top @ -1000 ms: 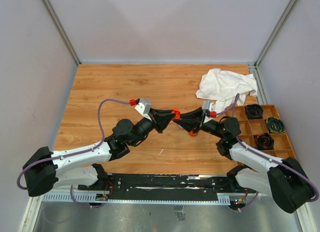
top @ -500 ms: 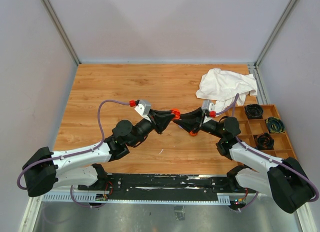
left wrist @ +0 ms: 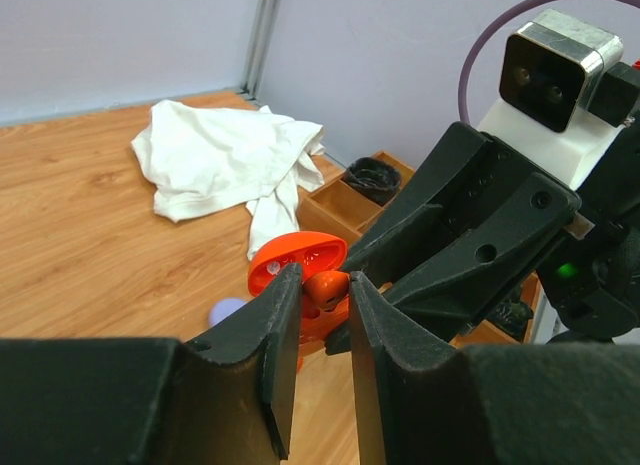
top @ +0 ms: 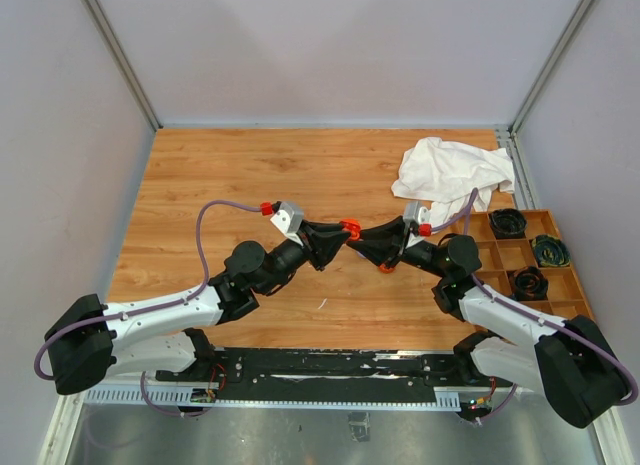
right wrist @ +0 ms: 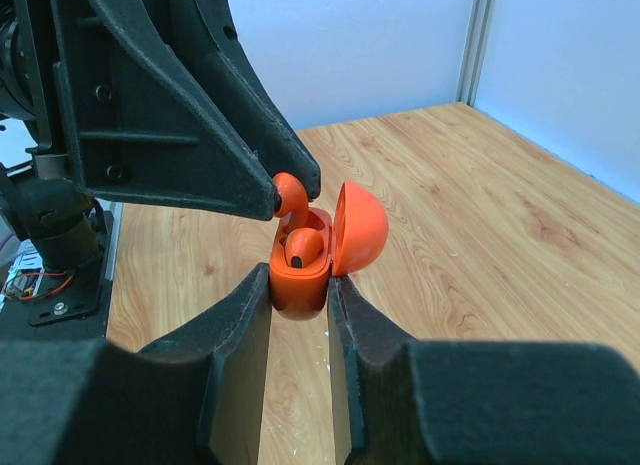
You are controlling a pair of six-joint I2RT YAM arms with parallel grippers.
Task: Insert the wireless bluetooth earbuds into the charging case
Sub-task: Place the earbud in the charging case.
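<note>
My right gripper [right wrist: 300,285] is shut on the body of an orange-red charging case [right wrist: 298,285] and holds it above the table with its lid [right wrist: 360,225] open. One orange-red earbud [right wrist: 303,245] sits in a slot of the case. My left gripper [left wrist: 322,282] is shut on a second orange-red earbud [left wrist: 325,287], which is at the open top of the case [left wrist: 298,257]. This earbud also shows in the right wrist view [right wrist: 288,193]. In the top view the left gripper [top: 343,230] and the right gripper [top: 360,235] meet tip to tip at mid-table.
A crumpled white cloth [top: 450,172] lies at the back right. An orange compartment tray [top: 495,253] with black cable coils [top: 508,222] stands at the right edge. A lavender disc [left wrist: 228,311] and an orange-red piece [top: 385,267] lie on the table under the grippers.
The left wrist has shifted only very slightly. Both grippers stay tip to tip, with the same holds on the earbud and the case.
</note>
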